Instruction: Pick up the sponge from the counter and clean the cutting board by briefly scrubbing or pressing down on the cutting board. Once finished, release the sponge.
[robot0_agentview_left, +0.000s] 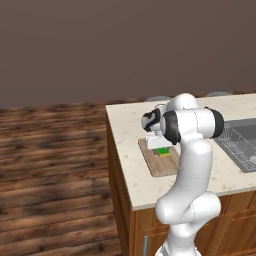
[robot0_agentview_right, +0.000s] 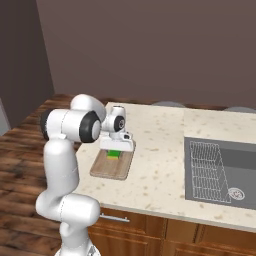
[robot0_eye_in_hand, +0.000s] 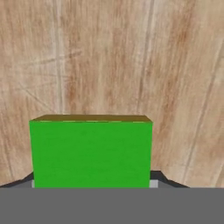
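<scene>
The green sponge (robot0_eye_in_hand: 92, 153) with its yellow lower layer sits low over the wooden cutting board (robot0_eye_in_hand: 109, 57), whose grain spreads behind it in the hand view. My gripper (robot0_eye_in_hand: 92, 183) is shut on the sponge, with a dark tip showing at each lower side of it. In the left base view the gripper (robot0_agentview_left: 161, 147) points down at the sponge (robot0_agentview_left: 162, 151) on the cutting board (robot0_agentview_left: 159, 166). The right base view has the sponge (robot0_agentview_right: 114, 154) under the gripper (robot0_agentview_right: 116, 149), over the far half of the cutting board (robot0_agentview_right: 111, 171). I cannot tell whether the sponge touches the wood.
The board lies near the left end of the beige speckled counter (robot0_agentview_left: 131, 127), set back from its front edge (robot0_agentview_right: 150, 205). A grey sink (robot0_agentview_right: 220, 170) with a wire rack is set into the counter to the right. Dark plank floor (robot0_agentview_left: 50, 165) lies beyond the counter's left end.
</scene>
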